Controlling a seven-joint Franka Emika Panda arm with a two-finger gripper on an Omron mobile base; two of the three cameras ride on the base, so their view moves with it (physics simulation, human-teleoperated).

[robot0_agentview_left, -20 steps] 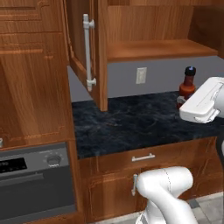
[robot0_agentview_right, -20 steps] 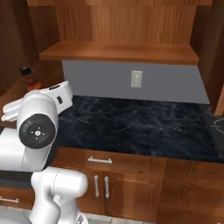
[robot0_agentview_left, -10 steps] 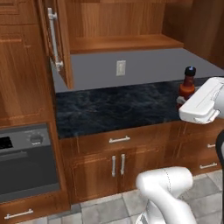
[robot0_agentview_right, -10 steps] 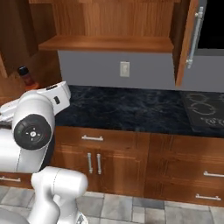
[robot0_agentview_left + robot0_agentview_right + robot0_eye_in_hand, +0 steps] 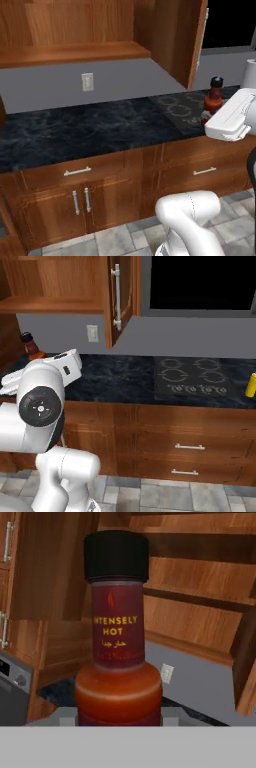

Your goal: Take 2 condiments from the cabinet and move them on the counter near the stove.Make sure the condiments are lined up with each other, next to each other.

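A dark red sauce bottle point(image 5: 118, 642) with a black cap stands upright close before the hand camera, and my gripper point(image 5: 209, 114) is shut on its lower body. From the left base camera the red sauce bottle point(image 5: 213, 96) rises behind my white hand, in front of the stove point(image 5: 179, 108). A yellow squeeze bottle point(image 5: 251, 385) stands on the counter point(image 5: 120, 376) just right of the stove point(image 5: 194, 376). The cabinet point(image 5: 75, 50) hangs open above the counter point(image 5: 90, 130), with its door point(image 5: 122, 296) swung out.
A black microwave point(image 5: 200, 283) hangs above the stove. A white paper towel roll point(image 5: 249, 73) stands at the far right of the counter. Brown drawers and doors point(image 5: 80, 195) run below the worktop. A wall outlet point(image 5: 87, 81) sits under the shelf.
The whole picture has shifted left: the base has driven right along the counter, bringing the stove and yellow bottle into view. The red bottle stays held in the gripper.
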